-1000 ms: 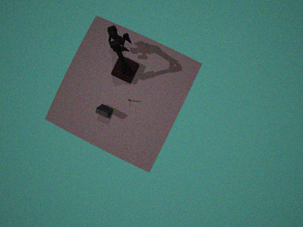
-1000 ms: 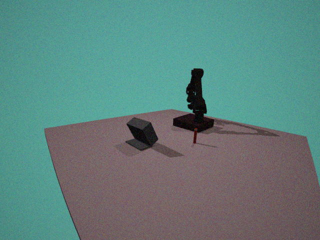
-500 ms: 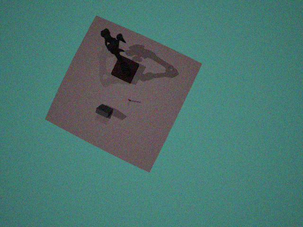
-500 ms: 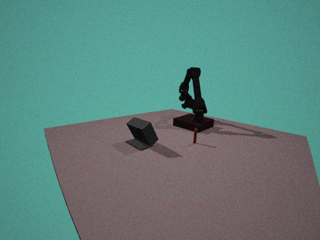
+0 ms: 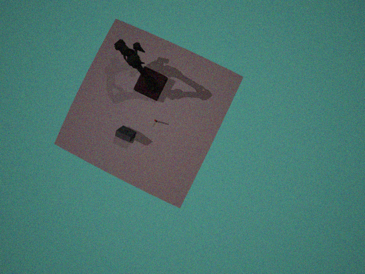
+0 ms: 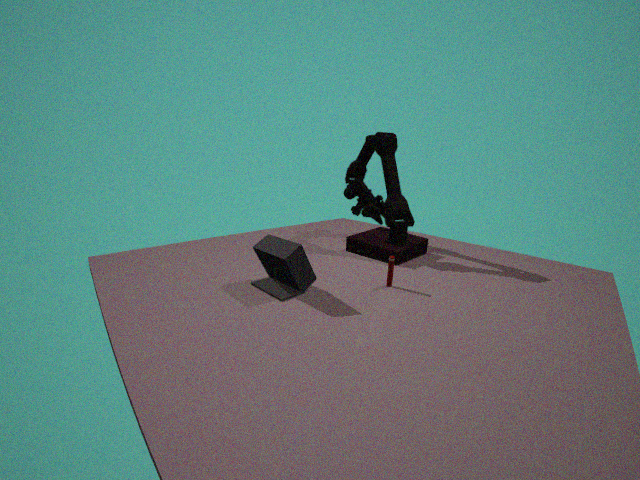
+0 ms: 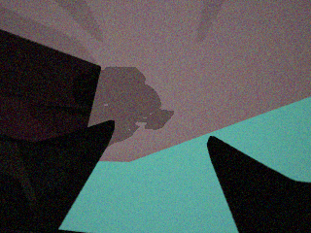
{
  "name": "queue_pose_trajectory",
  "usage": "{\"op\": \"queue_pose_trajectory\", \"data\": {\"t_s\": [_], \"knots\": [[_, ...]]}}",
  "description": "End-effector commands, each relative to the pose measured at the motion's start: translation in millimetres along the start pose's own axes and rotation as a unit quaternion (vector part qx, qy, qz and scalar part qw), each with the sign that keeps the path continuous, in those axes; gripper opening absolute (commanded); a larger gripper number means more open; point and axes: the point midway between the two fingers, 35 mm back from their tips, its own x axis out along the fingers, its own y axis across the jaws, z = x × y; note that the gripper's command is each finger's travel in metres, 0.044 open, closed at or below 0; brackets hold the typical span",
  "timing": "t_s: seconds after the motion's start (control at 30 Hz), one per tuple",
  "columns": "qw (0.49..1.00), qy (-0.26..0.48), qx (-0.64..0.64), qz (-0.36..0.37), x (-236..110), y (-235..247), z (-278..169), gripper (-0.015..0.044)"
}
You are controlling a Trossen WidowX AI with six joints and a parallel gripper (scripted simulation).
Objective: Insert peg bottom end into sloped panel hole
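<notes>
We have our arm folded back over its base, with the jaws spread to nearly their full width and nothing between them. In the wrist view the two dark fingertips stand far apart, framing only the desk edge and the teal background beyond it, so we are pointed away from the work and not yet lined up on anything.

The peg stands upright on the desk, a thin red stick just in front of the base and well apart from our jaws. From above it shows as a small red dot with a short shadow. It sits where we can come down on it from above and close around its upper part, leaving the bottom end free for insertion.

The sloped panel rests to one side of the peg, tilted back on its foot. Its face turns toward the robot, away from the exterior camera, so we cannot see the hole or tell its shape. Whether the peg has flat sides is also too small to judge.

We judge the task barely begun: reaching for the peg comes first.
</notes>
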Motion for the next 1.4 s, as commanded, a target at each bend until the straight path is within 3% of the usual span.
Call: {"op": "queue_pose_trajectory", "data": {"t_s": [0.0, 1.37], "knots": [[1.0, -0.011, 0.004, -0.01, -8, 6, 9, 0.044], [0.985, -0.107, -0.052, -0.126, -81, 99, 54, 0.044]]}}
